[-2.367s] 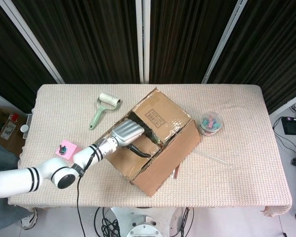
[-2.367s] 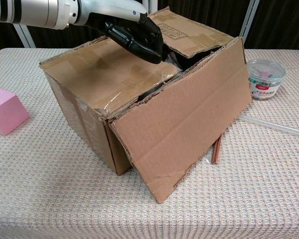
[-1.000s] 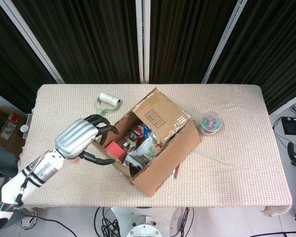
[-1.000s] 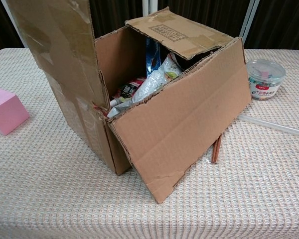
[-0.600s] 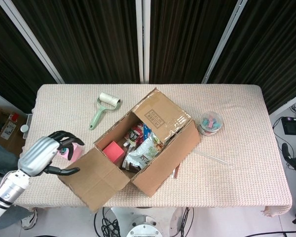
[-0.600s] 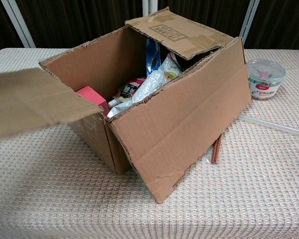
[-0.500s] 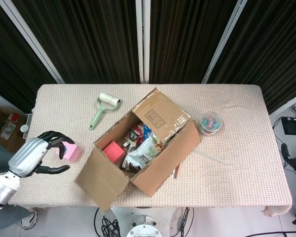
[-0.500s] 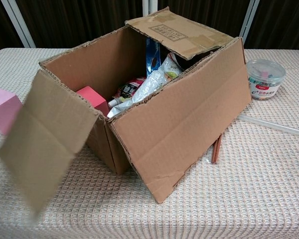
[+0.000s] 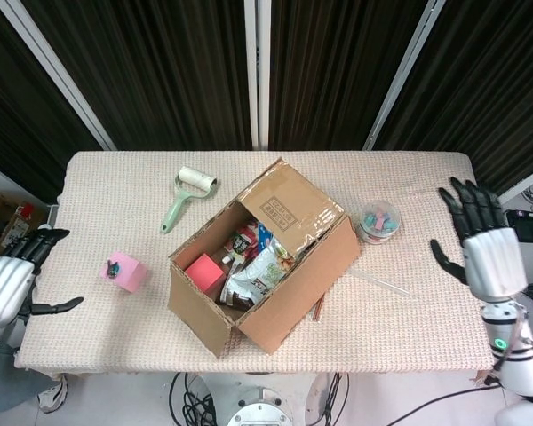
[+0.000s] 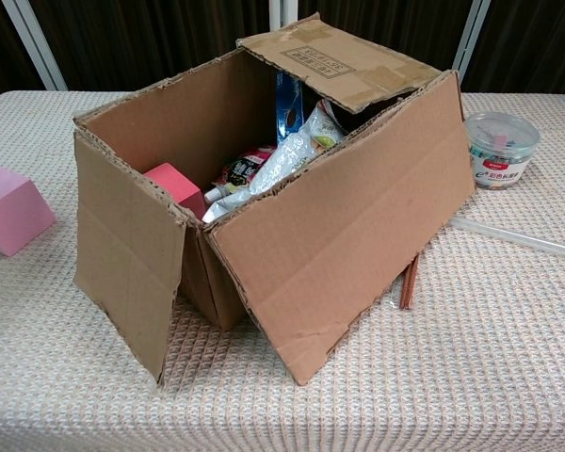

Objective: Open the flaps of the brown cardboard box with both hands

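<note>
box (image 9: 275,288) mouth lies open from above (packets crowd inside), far flap (image 9: 289,206) overhanging its rear end.

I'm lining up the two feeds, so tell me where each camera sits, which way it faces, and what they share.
Head view: high above the near table edge, looking steeply down on the whole table; left hand and right hand show at the sides, both holding nothing.
Chest view: low at the near edge, looking slantwise down at the cardboard box; no part of the robot shows.
Shared: the box, pink block and plastic tub.
</note>
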Controlling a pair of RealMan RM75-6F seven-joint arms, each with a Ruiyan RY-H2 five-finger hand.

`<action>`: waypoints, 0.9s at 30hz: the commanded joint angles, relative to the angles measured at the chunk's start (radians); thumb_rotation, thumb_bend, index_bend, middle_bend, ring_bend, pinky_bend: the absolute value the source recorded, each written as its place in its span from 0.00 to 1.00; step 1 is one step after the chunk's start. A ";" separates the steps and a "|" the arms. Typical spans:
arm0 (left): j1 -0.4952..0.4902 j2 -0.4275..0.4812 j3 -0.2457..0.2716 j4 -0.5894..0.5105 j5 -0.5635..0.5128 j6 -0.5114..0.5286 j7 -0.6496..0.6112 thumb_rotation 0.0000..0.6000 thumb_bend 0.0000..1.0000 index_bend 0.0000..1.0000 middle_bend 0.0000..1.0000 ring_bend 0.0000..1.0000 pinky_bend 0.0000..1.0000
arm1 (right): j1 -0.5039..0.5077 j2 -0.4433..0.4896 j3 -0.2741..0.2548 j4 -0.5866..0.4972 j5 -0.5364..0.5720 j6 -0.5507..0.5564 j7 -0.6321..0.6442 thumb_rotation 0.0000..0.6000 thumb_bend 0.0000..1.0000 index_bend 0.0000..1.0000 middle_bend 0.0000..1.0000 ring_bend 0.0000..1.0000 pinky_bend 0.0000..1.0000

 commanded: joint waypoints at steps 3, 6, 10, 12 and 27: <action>0.063 -0.091 0.016 0.087 0.019 0.073 0.004 0.61 0.00 0.10 0.12 0.10 0.21 | 0.346 -0.127 0.148 -0.206 0.434 -0.344 -0.384 1.00 0.11 0.00 0.00 0.00 0.00; 0.075 -0.106 0.019 0.109 0.027 0.084 -0.003 0.61 0.00 0.10 0.12 0.10 0.21 | 0.476 -0.259 0.167 -0.164 0.600 -0.359 -0.521 1.00 0.04 0.00 0.00 0.00 0.00; 0.085 -0.116 0.020 0.131 0.034 0.092 -0.026 0.62 0.00 0.10 0.12 0.10 0.21 | 0.607 -0.410 0.190 -0.100 0.792 -0.332 -0.618 1.00 0.02 0.00 0.00 0.00 0.00; 0.090 -0.122 0.021 0.145 0.038 0.095 -0.038 0.62 0.00 0.10 0.12 0.10 0.21 | 0.661 -0.476 0.192 -0.065 0.847 -0.313 -0.649 1.00 0.02 0.00 0.00 0.00 0.00; 0.116 -0.146 0.025 0.213 0.056 0.113 -0.130 0.62 0.00 0.10 0.12 0.10 0.21 | 0.828 -0.750 0.107 0.217 0.841 -0.150 -0.793 1.00 0.06 0.00 0.00 0.00 0.00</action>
